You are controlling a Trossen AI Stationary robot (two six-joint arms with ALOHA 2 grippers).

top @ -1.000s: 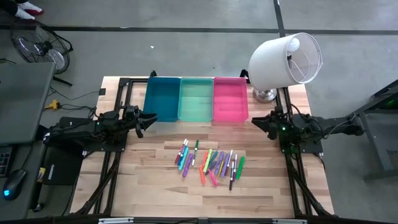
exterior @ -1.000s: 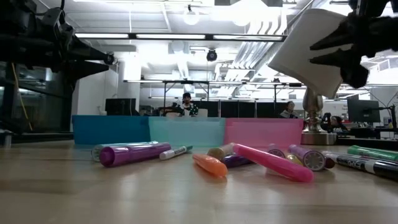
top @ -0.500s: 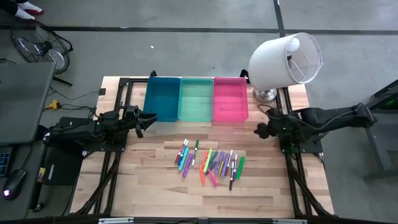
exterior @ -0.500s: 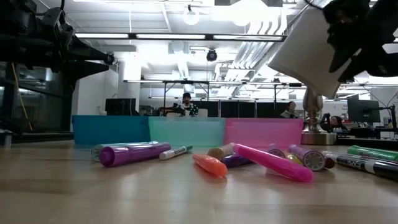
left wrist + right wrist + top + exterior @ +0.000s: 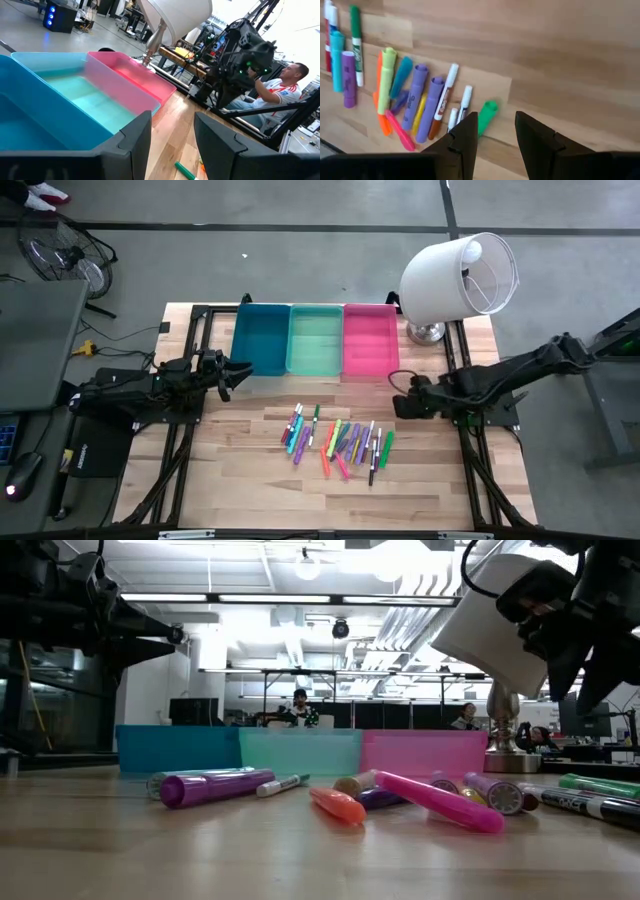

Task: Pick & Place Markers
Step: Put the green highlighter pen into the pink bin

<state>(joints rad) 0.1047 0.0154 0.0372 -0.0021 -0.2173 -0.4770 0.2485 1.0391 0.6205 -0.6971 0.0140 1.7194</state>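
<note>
1. Markers lie scattered mid-worktop, in front of three bins; right gripper hovers just beside them, left gripper by the blue bin.
2. Low view: markers lie flat.
3. Left wrist: fingers apart, empty.
4. Right wrist: fingers apart, empty, above a green marker.

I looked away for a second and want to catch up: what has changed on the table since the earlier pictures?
The right gripper has swung out from its side of the table toward the markers, jaws apart, and now hangs above the green one at their right end. Nothing was grasped or released. The left gripper, the markers and the three bins stayed put.
</note>
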